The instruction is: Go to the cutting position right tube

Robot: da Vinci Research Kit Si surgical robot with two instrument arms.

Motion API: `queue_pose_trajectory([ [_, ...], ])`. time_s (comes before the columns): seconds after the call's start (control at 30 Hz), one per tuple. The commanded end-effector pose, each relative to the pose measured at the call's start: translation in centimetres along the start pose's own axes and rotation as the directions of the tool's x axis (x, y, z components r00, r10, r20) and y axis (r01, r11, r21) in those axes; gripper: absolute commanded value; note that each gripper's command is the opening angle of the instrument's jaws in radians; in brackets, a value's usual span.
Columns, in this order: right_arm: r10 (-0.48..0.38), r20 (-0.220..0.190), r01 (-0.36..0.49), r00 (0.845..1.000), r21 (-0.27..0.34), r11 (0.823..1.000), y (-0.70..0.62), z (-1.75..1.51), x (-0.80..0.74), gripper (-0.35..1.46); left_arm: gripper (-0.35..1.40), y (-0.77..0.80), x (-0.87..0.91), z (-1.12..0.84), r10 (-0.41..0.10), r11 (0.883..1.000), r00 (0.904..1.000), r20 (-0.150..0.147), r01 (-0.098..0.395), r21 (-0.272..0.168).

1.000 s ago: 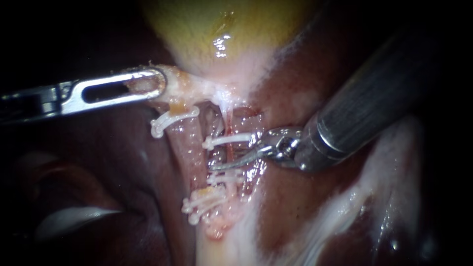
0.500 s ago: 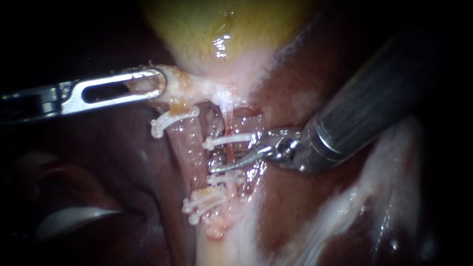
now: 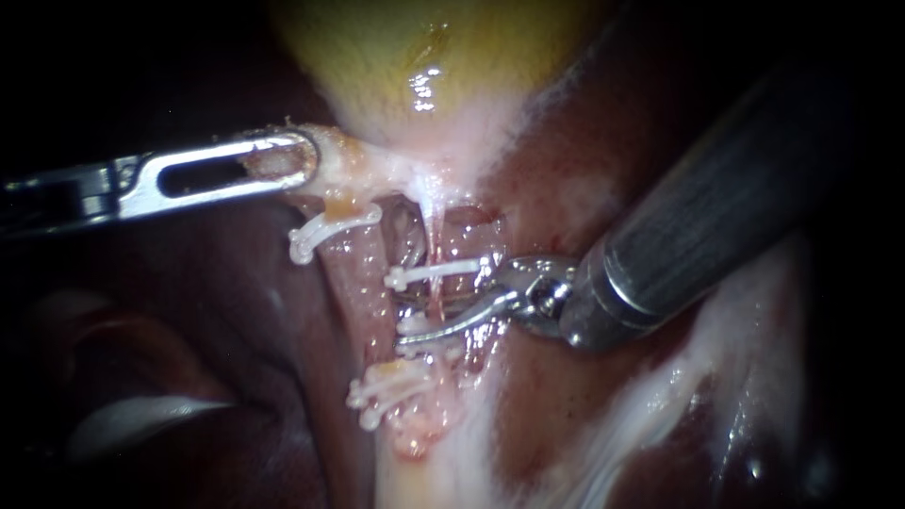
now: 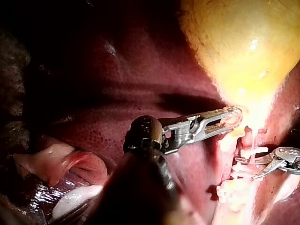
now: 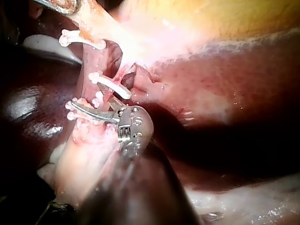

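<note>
Finds the right instrument (image 3: 410, 319) with its two thin curved jaws parted, a clear gap between them, gripping nothing. Places these jaws across the right tube (image 3: 436, 247), one to each side of it, in the short stretch between the upper clip (image 3: 429, 273) and the lower clips (image 3: 424, 347); cannot confirm real contact with the tube. Confirms the same place in the right wrist view: jaws set among the white clips, just ahead of the shaft. Shows the left instrument (image 3: 300, 158) closed on the neck tissue (image 3: 349, 165) just under the gallbladder (image 3: 424, 57), holding it to the side and, as it seems, stretching both tubes over the liver (image 3: 566, 415). Locates the right tube as the thinner pink strand, just beside the wider left tube (image 3: 358, 273), running from the neck down to the pale tissue below. Judges this tube as very light, soft, wet and probably slippery, also fragile: easy to tear, easy to roll away from a jaw. Asks therefore for no pulling at all; better to take it squarely, deep between the jaws, at the bare part midway between the clips, without touching any clip. Risks otherwise loosening a clip or nicking the left tube.
</note>
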Motion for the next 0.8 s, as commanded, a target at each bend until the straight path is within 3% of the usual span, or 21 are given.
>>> queue_pose_trajectory([
  [0.03, -0.003, -0.005, 0.003, 1.0, 0.007, 1.0, -0.02, 0.01, 0.0, 1.44, -0.35, 0.0, 0.0, 0.0, 0.0, 1.0, 1.0, 0.0, 0.0, 0.001],
  [0.33, 0.002, -0.019, -0.001, 1.0, 0.029, 1.0, -0.09, 0.01, 0.06, 1.44, -0.35, 0.01, 0.0, 0.0, 0.0, 1.0, 1.0, 0.0, 0.0, 0.001],
  [0.6, 0.002, -0.025, -0.001, 1.0, 0.031, 1.0, -0.08, 0.04, 0.08, 1.44, -0.35, 0.0, 0.0, 0.0, 0.0, 1.0, 1.0, 0.0, 0.0, 0.001],
  [0.8, 0.0, -0.052, 0.002, 0.999, 0.043, 0.999, -0.05, 0.11, 0.12, 1.44, -0.35, 0.0, 0.0, 0.0, 0.0, 1.0, 1.0, 0.0, 0.0, 0.001],
])
